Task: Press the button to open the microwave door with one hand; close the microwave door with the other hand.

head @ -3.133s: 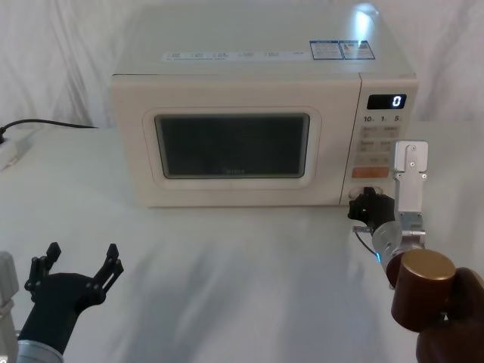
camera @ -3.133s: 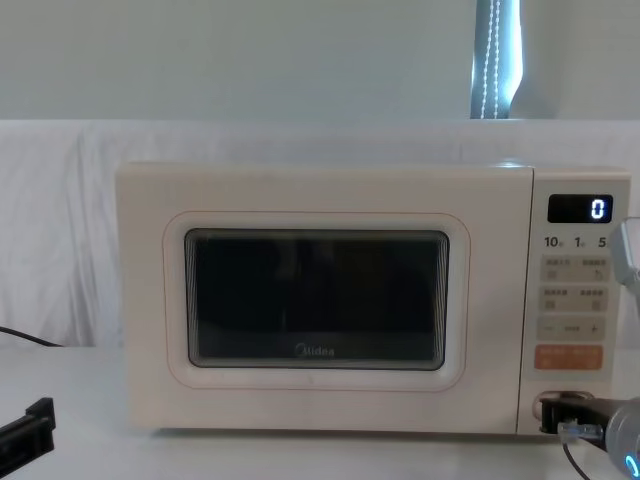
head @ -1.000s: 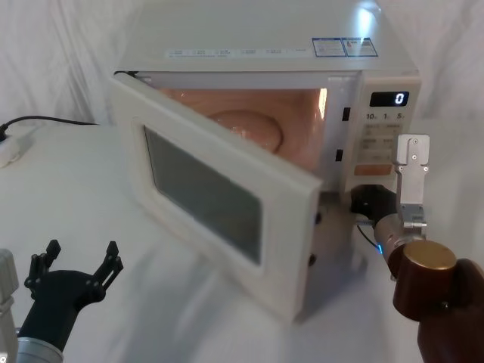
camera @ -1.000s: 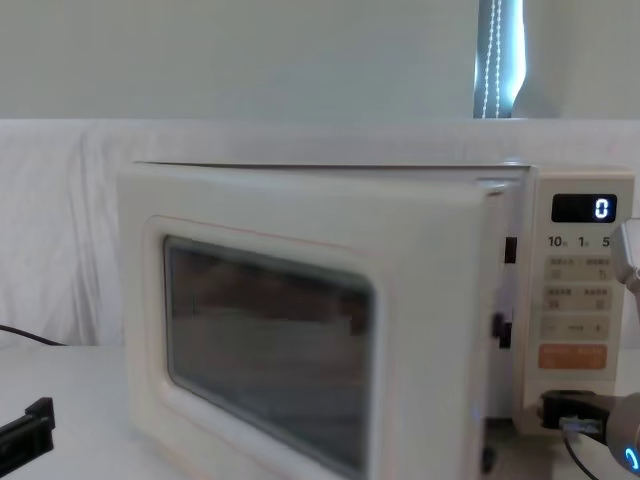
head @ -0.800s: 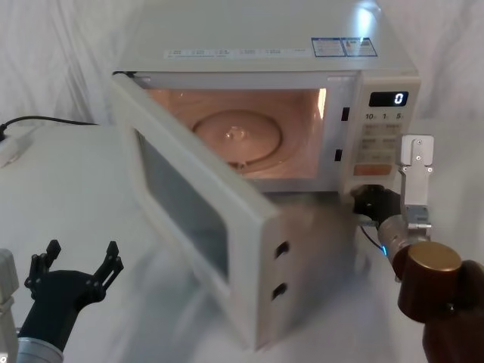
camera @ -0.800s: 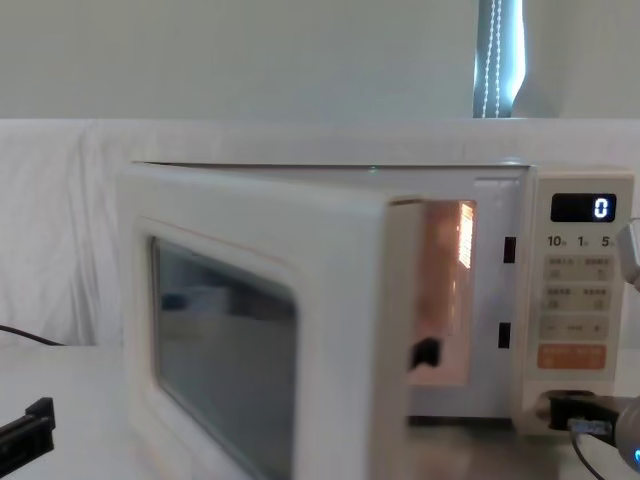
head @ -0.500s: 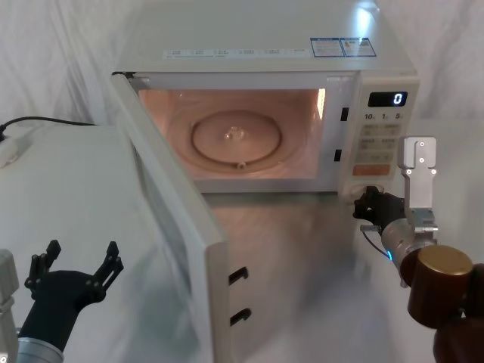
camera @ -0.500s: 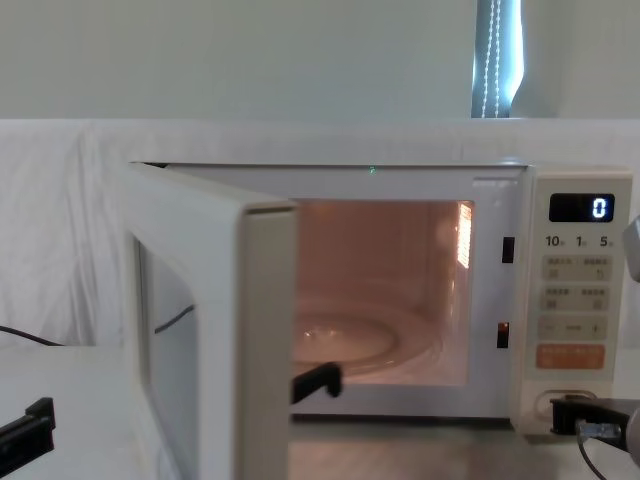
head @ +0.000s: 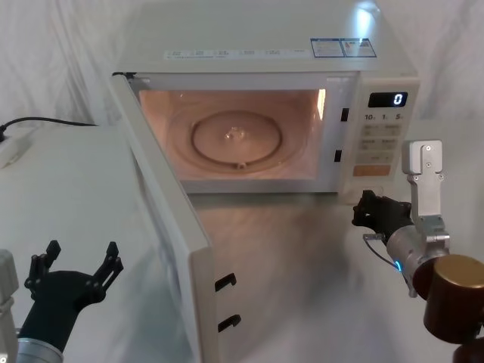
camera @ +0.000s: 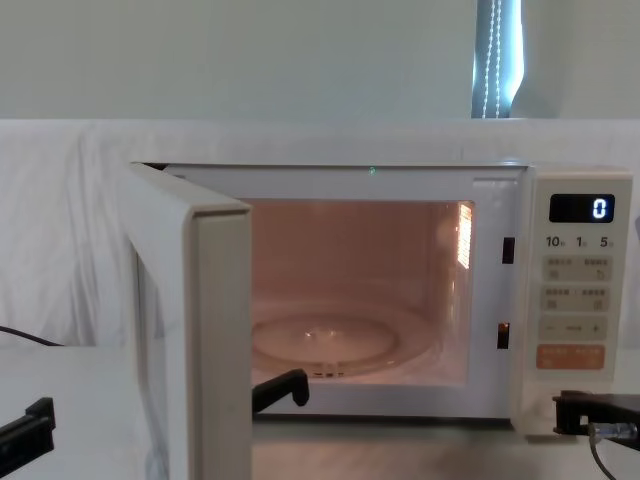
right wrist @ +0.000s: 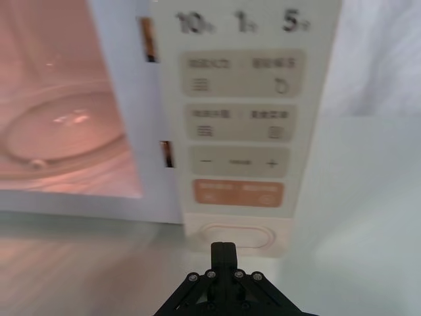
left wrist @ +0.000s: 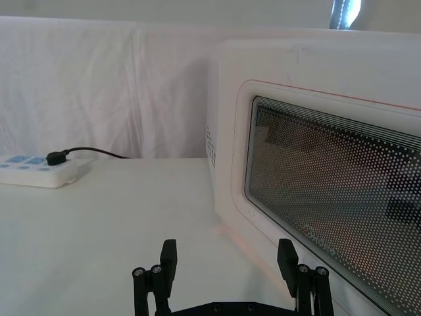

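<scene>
At the table's far edge you have one microwave, its one microwave door (head: 162, 219) swung wide open on the left hinge, two latch hooks on its free edge. One button (right wrist: 236, 236) sits at the control panel's bottom. Your right gripper (head: 368, 209), fingers pressed together, hangs just before it; left gripper (head: 79, 266) spread wide near the front-left corner.
</scene>
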`<act>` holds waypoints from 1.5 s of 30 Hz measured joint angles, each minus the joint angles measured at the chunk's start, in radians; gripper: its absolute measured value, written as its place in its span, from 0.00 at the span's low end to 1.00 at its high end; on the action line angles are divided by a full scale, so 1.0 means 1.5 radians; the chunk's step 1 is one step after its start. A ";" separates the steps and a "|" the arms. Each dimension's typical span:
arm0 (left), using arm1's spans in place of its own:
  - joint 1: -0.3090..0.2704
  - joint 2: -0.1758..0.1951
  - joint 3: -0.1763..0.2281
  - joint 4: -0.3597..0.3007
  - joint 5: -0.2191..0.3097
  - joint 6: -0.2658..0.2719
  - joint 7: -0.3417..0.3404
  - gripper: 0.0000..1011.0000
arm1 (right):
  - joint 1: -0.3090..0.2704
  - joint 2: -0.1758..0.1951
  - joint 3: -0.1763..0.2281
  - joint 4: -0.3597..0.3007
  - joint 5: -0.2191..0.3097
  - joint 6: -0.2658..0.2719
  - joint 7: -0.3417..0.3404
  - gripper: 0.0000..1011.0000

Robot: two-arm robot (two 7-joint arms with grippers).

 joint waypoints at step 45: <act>0.000 0.000 0.000 0.000 0.000 0.000 0.000 0.99 | -0.179 0.100 0.011 -0.205 0.051 -0.114 -0.007 0.99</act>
